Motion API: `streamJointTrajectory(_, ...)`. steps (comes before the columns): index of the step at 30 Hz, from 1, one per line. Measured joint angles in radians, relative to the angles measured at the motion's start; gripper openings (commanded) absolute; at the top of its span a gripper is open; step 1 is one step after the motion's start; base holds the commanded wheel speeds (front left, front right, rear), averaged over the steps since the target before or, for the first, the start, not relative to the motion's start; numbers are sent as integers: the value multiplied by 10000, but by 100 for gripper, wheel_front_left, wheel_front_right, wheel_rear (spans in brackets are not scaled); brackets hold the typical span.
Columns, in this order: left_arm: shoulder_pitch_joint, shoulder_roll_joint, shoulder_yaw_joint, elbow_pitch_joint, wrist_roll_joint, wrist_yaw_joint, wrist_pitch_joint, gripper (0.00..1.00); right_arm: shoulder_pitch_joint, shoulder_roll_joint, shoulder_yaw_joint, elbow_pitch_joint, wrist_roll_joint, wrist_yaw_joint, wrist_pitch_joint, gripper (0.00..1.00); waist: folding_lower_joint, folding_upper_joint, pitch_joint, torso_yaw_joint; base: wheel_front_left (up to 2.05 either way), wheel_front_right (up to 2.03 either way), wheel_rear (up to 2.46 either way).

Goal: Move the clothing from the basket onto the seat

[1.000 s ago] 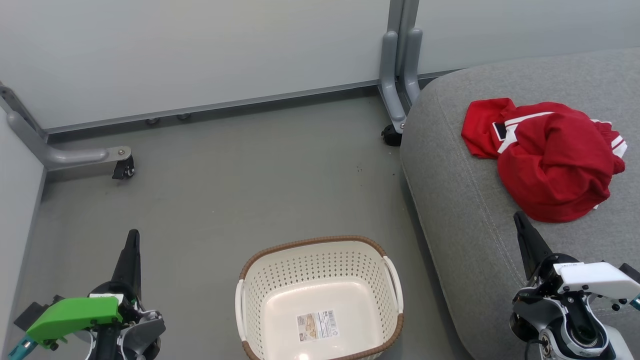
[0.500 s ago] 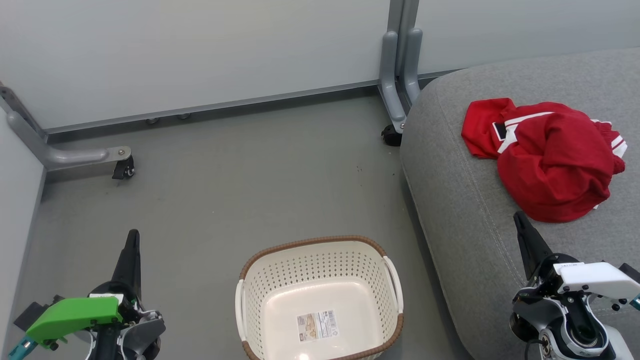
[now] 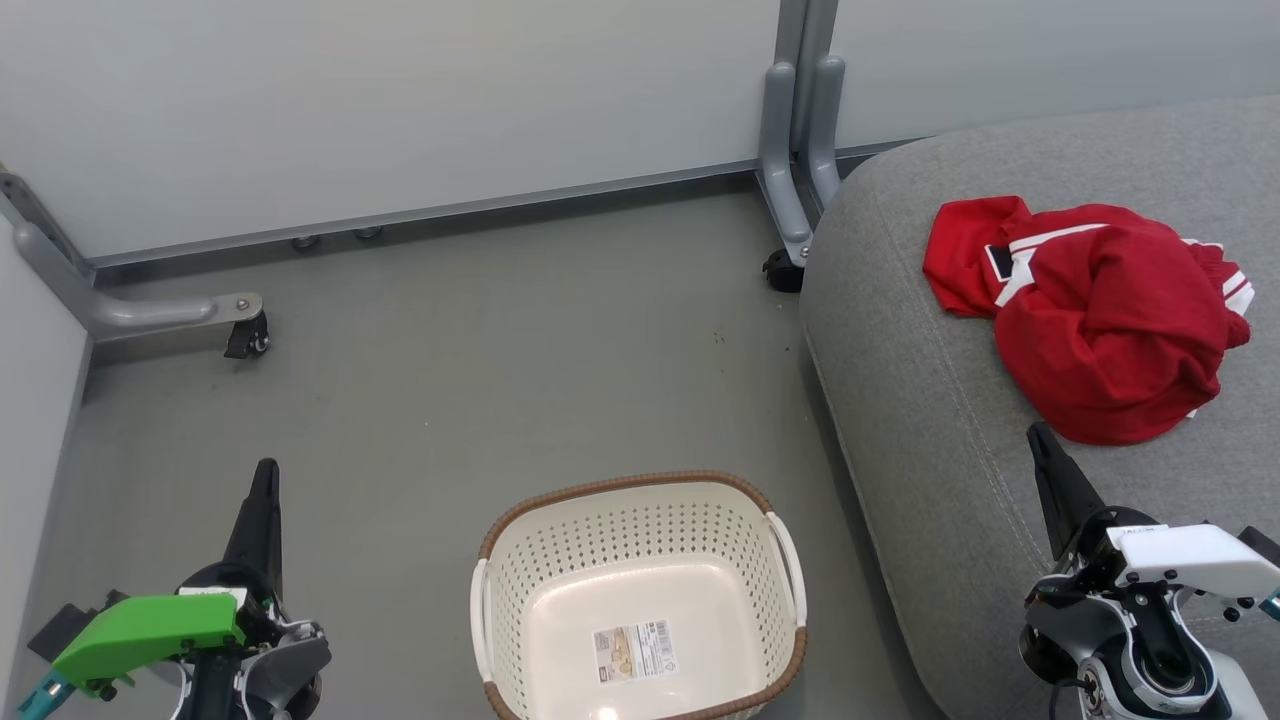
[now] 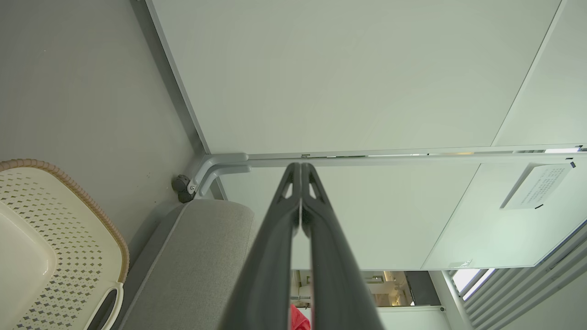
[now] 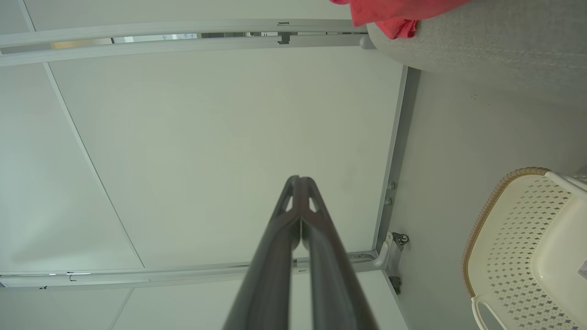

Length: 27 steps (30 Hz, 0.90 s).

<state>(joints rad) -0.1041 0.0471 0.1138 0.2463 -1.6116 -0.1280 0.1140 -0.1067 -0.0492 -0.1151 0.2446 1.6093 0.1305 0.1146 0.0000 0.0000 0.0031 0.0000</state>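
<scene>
clothing (image 3: pixel 1100 320): bunched on seat (image 3: pixel 930 480), apart from basket (image 3: pixel 640 485) | basket: on floor (image 3: pixel 450 380) beside seat | left gripper (image 3: pixel 266 470): jaws pressed together, above floor | right gripper (image 3: pixel 1037 432): jaws pressed together, near clothing

No change visible from earlier head-view pictures to now.
- Left pincer (image 3: pixel 265 468): no shift, no turn, fingers just as tightly together.
- Right pincer (image 3: pixel 1040 432): no shift, fingers likewise together.
- Jersey (image 3: pixel 1100 320), ahead of right pincer tip on seat (image 3: pixel 900 420): same outline, same folds, no slide.
- Basket (image 3: pixel 640 590), between two pincers: not nudged, label inside in same spot.
- Camera framing: no drift, so nothing displaced in picture either.
</scene>
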Motion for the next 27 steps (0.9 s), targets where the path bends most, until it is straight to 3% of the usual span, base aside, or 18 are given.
streamJointTrajectory(27, 0, 0, 0, 0, 0, 0, 0, 0, 0, 0, 0, 2, 0, 0, 0, 0, 0, 0, 0, 0, 0, 0, 0)
